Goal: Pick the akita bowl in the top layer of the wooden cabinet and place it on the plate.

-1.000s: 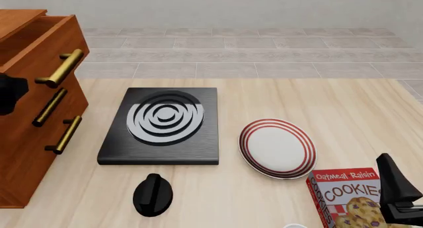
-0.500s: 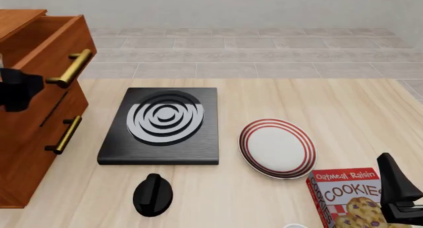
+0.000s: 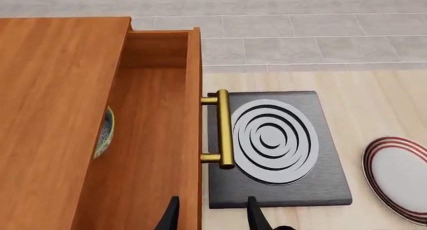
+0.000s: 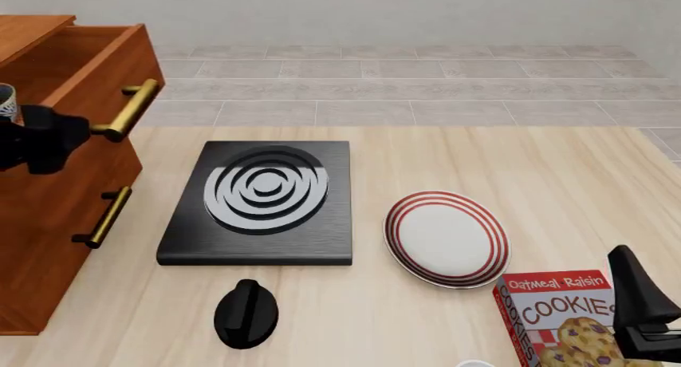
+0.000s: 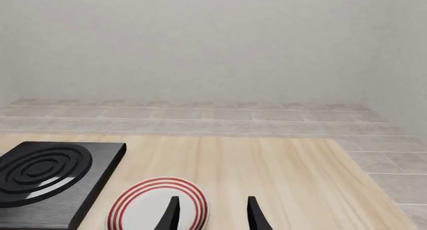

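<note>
The wooden cabinet (image 4: pixel 43 247) stands at the table's left, with its top layer (image 4: pixel 91 68) pulled out. A sliver of the akita bowl (image 3: pixel 105 132) shows inside the drawer, mostly hidden under the cabinet top; it also peeks in as the bowl (image 4: pixel 5 104) at the front view's left edge. My left gripper (image 3: pixel 212 215) is open and hovers at the near end of the brass handle (image 3: pixel 225 129), its fingers standing either side of the drawer front. The plate (image 4: pixel 447 238) lies right of centre. My right gripper (image 5: pixel 212 212) is open and empty, near the front right corner.
A black square stove (image 4: pixel 266 195) with white rings lies between cabinet and plate. A black knob-like object (image 4: pixel 246 313) sits in front of it. A cookie box (image 4: pixel 559 319) stands beside my right gripper (image 4: pixel 630 283). Two lower drawers are closed.
The top drawer has slid further out, its handle moving right. My left gripper moved right with it. The bowl's edge has come into view. The right arm has not moved.
</note>
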`<action>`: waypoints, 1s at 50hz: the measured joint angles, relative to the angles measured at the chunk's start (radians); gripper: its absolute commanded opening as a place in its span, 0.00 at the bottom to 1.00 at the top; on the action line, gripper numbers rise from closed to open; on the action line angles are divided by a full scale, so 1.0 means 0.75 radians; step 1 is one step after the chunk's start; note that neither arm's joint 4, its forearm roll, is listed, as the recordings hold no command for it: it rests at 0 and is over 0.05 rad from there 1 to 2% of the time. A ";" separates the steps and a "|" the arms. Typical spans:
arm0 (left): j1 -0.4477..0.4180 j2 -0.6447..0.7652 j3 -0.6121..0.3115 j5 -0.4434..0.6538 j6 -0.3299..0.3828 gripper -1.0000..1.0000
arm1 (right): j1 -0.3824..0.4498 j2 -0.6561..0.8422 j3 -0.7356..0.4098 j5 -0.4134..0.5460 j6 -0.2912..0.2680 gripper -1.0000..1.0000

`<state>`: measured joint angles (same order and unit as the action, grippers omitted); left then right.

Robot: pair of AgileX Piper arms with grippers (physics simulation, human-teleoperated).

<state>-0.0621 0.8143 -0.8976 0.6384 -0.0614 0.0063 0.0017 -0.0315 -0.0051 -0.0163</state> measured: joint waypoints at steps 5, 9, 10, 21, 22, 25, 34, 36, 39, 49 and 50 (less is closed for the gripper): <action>-0.010 0.014 -0.004 -0.006 -0.003 1.00 | -0.002 0.000 -0.001 0.001 0.003 1.00; -0.019 0.026 -0.008 -0.010 -0.006 1.00 | -0.004 0.000 -0.002 0.002 0.005 1.00; -0.021 0.028 -0.009 -0.012 -0.006 1.00 | -0.004 0.001 -0.002 0.002 0.006 1.00; -0.048 0.062 -0.019 -0.025 -0.015 1.00 | -0.008 0.000 -0.006 0.006 0.013 1.00; -0.051 0.065 -0.020 -0.027 -0.015 1.00 | -0.008 0.000 -0.006 0.006 0.013 1.00; -0.060 0.075 -0.024 -0.030 -0.017 1.00 | -0.009 0.000 -0.006 0.006 0.013 1.00; -0.087 0.102 -0.037 -0.032 -0.021 1.00 | -0.010 0.000 -0.008 0.007 0.015 1.00; -0.093 0.108 -0.040 -0.032 -0.022 1.00 | -0.010 0.000 -0.008 0.007 0.016 1.00; -0.101 0.116 -0.044 -0.032 -0.023 1.00 | -0.011 0.000 -0.008 0.006 0.016 1.00; -0.131 0.139 -0.057 -0.032 -0.029 1.00 | -0.013 -0.001 -0.008 0.004 0.018 1.00; -0.134 0.141 -0.058 -0.033 -0.030 1.00 | -0.013 -0.001 -0.008 0.004 0.019 1.00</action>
<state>-0.1626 0.9200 -0.9410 0.6139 -0.0838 -0.0033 0.0013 -0.0376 -0.0020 -0.0023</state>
